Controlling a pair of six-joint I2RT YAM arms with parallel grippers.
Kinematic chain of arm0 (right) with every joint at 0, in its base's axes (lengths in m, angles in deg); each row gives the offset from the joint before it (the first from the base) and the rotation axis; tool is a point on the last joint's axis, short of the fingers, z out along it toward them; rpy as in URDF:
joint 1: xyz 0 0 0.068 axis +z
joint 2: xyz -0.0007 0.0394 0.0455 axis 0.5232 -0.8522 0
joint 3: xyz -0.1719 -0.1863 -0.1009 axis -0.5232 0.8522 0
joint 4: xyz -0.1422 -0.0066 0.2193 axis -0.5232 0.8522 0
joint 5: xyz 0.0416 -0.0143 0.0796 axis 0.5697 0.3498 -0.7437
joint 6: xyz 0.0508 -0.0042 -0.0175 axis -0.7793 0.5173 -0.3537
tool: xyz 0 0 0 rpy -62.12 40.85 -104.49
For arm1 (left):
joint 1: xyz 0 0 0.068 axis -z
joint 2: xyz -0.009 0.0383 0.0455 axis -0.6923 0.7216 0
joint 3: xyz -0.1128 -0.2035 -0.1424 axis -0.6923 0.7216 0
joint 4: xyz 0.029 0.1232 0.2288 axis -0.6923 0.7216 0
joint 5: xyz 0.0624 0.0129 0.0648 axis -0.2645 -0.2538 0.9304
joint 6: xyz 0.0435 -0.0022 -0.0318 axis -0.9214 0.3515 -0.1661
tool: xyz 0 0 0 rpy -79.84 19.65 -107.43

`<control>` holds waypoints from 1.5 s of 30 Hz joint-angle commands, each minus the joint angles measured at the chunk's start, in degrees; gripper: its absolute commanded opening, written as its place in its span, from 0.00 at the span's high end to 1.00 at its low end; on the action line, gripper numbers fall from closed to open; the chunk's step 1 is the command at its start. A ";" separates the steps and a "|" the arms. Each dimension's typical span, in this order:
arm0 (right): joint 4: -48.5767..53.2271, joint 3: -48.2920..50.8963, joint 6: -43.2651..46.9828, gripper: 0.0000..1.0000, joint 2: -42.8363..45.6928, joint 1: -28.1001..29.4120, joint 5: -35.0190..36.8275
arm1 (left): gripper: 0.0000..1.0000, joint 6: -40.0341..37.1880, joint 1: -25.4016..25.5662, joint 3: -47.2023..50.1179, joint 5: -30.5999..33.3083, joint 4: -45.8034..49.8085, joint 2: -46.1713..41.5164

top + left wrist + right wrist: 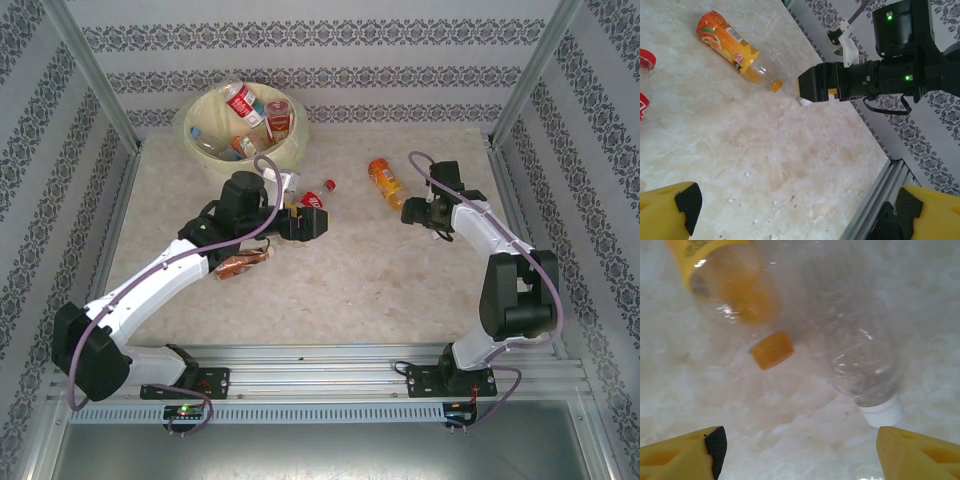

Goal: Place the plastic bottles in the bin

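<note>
From above, the bin [245,125] on the desk [350,280] holds several plastic bottles [255,110]; the left pincer [303,222] gapes empty beside a red-capped bottle [318,195]. Left wrist: an orange bottle [727,42] lies just before the right pincer [807,90]. Right wrist: its jaws spread, empty, facing a clear bottle [860,350]

Your desk [360,270] is a pale, marbled slab. On it you have the bin [200,150] standing in the far left corner. An orange-labelled bottle [385,181] lies on its side toward the far right, with a clear white-capped bottle [860,355] just beside it. A red-capped bottle [318,195] lies near the middle, and a brown-labelled bottle [241,265] on the left half. Small white flecks [747,174] dot the surface.
</note>
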State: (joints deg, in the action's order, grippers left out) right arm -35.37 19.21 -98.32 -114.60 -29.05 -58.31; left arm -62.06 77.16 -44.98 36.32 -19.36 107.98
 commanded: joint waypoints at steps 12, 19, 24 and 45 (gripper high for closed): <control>0.23 0.26 0.57 0.23 -5.52 -3.85 0.67 | 0.01 3.98 3.52 1.17 0.31 -9.70 2.95; 1.48 0.31 2.92 0.23 -7.22 -3.99 1.57 | 0.00 1.72 3.92 -1.31 -2.89 -8.90 6.20; 2.16 -0.38 4.35 0.23 -8.10 -4.00 3.52 | 0.00 1.39 3.92 -2.99 -7.00 -10.87 9.66; 1.36 -1.67 7.50 0.39 -11.83 -4.24 1.75 | 0.01 4.15 3.92 -1.65 -9.73 -17.44 13.72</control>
State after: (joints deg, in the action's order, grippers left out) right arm -33.88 17.20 -90.96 -126.78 -32.94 -56.82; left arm -58.87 80.50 -46.42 28.23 -33.42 121.07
